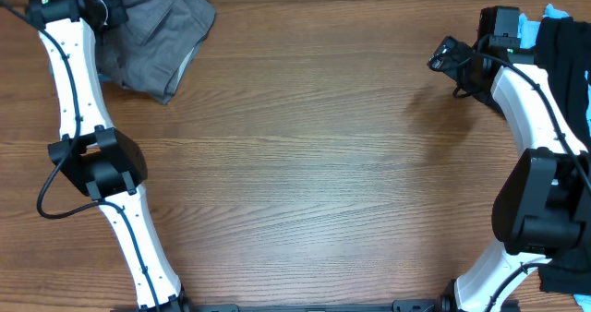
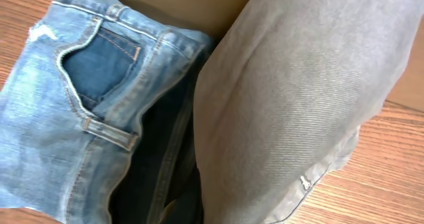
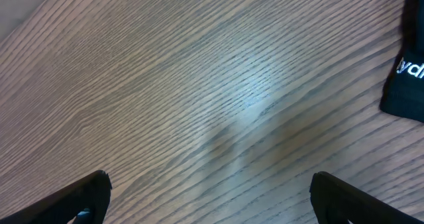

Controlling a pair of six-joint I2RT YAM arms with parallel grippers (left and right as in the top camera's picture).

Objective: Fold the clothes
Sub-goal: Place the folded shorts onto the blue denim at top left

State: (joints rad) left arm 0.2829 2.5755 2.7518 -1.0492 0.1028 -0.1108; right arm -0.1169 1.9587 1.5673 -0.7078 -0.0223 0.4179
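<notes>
Right gripper (image 3: pixel 209 192): jaws spread wide, nothing between them, hanging low over bare table (image 1: pixel 305 164). Just past it at the right edge lies the black T-shirt (image 3: pixel 407 75), white lettering showing, not touched. A light-blue garment (image 1: pixel 554 12) peeks out beyond that, at the far right corner.

Left gripper (image 1: pixel 97 6): reached right out to the far left corner, over the edge of the grey shorts (image 1: pixel 162 30). Fingers hidden in both views, but it has cloth. The grey shorts hang from the left gripper, one lobe bulging close under the wrist camera. Denim shorts (image 2: pixel 73 105) lie directly beside them, pocket side up; the grey cloth seems to overlap their edge.

Judgement: step in hand is putting the grey shorts onto the denim shorts in the corner. Nearly done; no fold visible.

Notes for doing it well:
- Check that the pinch holds grey cloth only; the denim is close enough to come along.
- Lay it on the denim shorts in the corner.
</notes>
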